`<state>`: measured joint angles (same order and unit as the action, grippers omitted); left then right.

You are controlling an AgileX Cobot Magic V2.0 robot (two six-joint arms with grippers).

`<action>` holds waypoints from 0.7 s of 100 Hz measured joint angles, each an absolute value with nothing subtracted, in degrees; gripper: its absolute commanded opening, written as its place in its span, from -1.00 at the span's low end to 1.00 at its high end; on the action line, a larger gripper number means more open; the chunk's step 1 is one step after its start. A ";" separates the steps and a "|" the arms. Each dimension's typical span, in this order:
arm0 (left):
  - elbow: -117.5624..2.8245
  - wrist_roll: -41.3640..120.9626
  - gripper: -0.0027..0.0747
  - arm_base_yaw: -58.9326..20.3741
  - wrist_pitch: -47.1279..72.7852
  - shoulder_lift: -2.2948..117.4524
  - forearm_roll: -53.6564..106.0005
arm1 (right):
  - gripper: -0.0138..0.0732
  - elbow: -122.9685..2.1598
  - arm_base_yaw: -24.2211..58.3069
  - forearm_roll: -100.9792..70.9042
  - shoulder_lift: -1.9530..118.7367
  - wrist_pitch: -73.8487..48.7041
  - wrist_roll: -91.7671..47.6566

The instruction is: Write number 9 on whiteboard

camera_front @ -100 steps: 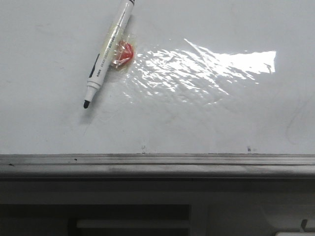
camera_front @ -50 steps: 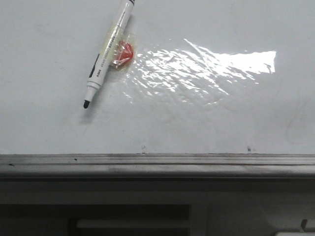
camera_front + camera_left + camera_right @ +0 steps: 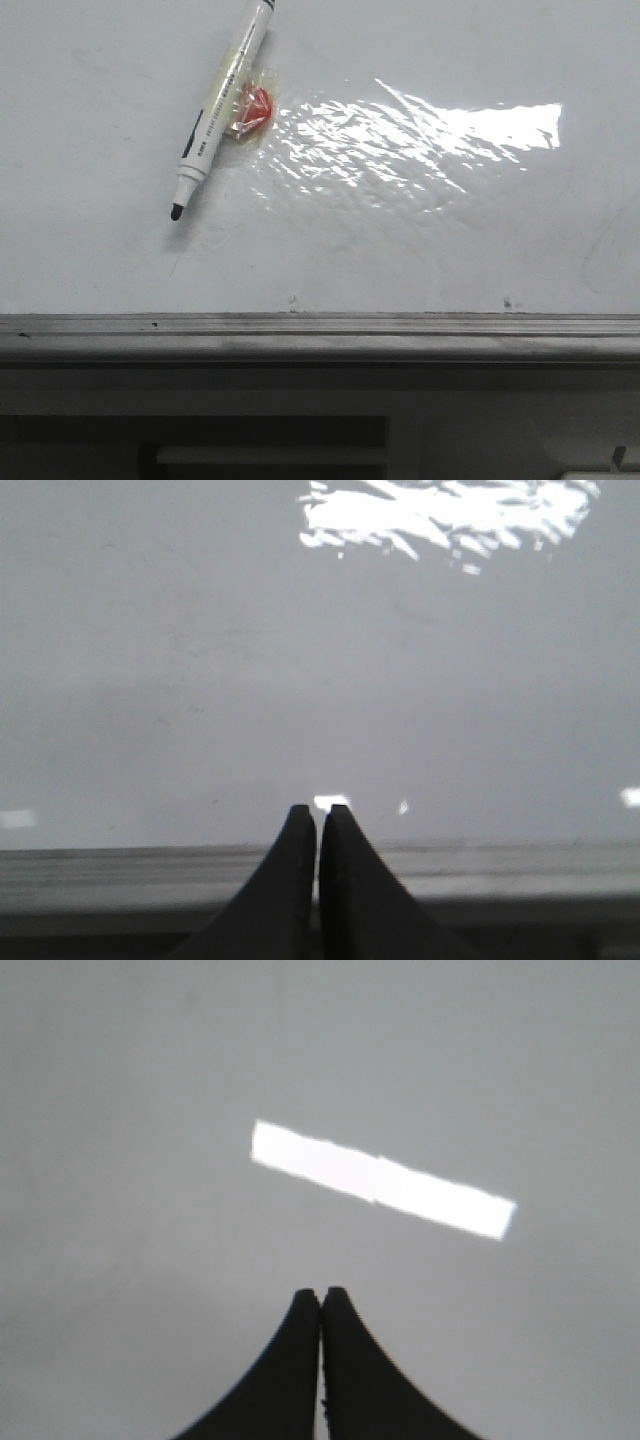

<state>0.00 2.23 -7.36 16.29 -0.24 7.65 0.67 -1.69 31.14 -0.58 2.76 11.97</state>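
Beside the marker, whiteboard seemingly unmarked.

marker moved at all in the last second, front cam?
No. The marker lies at the same angle, its tip equally far above the grey frame edge of the whiteboard, red scrap alongside.

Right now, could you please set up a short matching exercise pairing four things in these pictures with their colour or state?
Things:
1. marker
2. wrapped piece beside the marker
3. left gripper
4. whiteboard frame edge

Descriptions:
A. grey metal
B. fingers closed, holding nothing
C. uncapped, lying on the board
D. red under clear tape

Pairs: 1-C, 2-D, 3-B, 4-A
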 measured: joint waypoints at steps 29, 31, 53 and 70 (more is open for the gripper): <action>0.00 2.12 -0.98 -7.36 -2.69 -0.24 52.64 | -0.78 0.67 -1.69 9.46 -0.66 3.24 19.39; 0.00 2.00 -0.98 -7.36 -3.60 -0.24 55.29 | -0.78 0.67 -1.69 8.60 -0.66 3.24 19.40; 0.00 2.00 -0.98 -7.36 -9.96 -0.24 67.81 | -0.78 -0.75 -1.69 5.58 -0.66 0.00 19.97; -0.87 2.00 -0.98 -7.36 -5.64 -0.24 60.64 | -0.78 -10.79 -1.69 5.26 -0.23 -15.99 19.77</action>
<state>-0.87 2.00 -7.36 -5.64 -0.24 60.64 -10.79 -1.69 5.26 -0.23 -15.99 19.77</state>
